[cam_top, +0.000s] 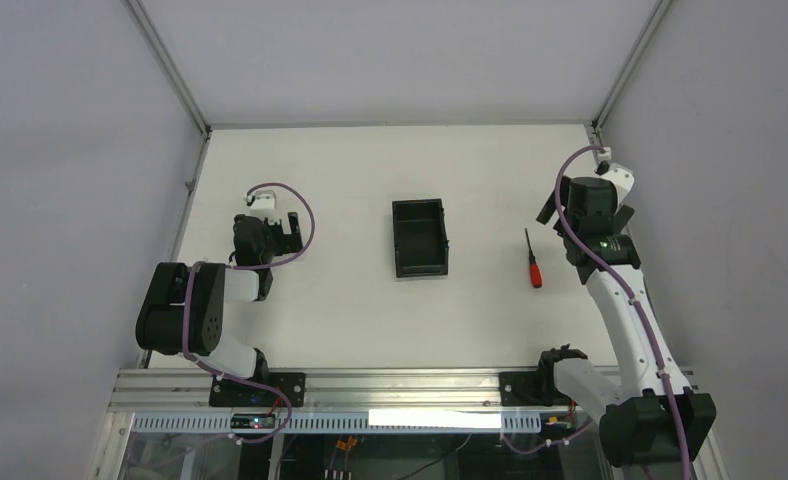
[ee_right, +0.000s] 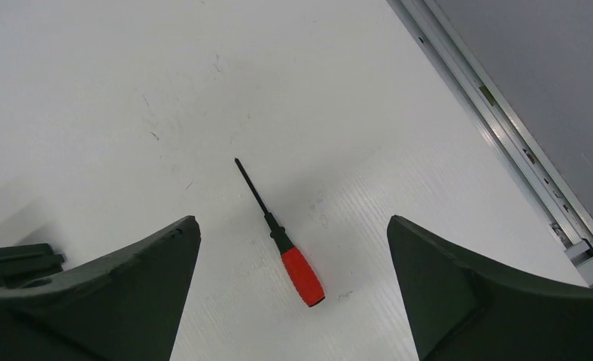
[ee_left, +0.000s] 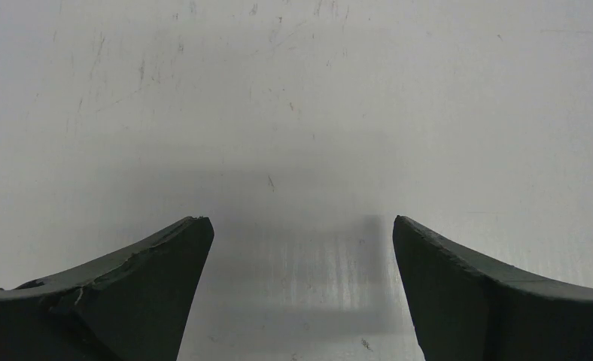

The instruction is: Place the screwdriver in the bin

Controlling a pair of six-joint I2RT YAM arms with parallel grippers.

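Observation:
The screwdriver, red handle and thin black shaft, lies flat on the white table right of centre, with its tip pointing away from the arms. The black bin stands open and empty at the table's middle. My right gripper hangs open above the screwdriver without touching it. In the right wrist view the screwdriver lies between and beyond the spread fingers of the right gripper. My left gripper is open and empty at the left, over bare table in the left wrist view.
A metal rail runs along the table's right edge, close to the screwdriver. A dark black part, apparently the bin's corner, shows at the left edge of the right wrist view. Grey walls enclose the table on three sides.

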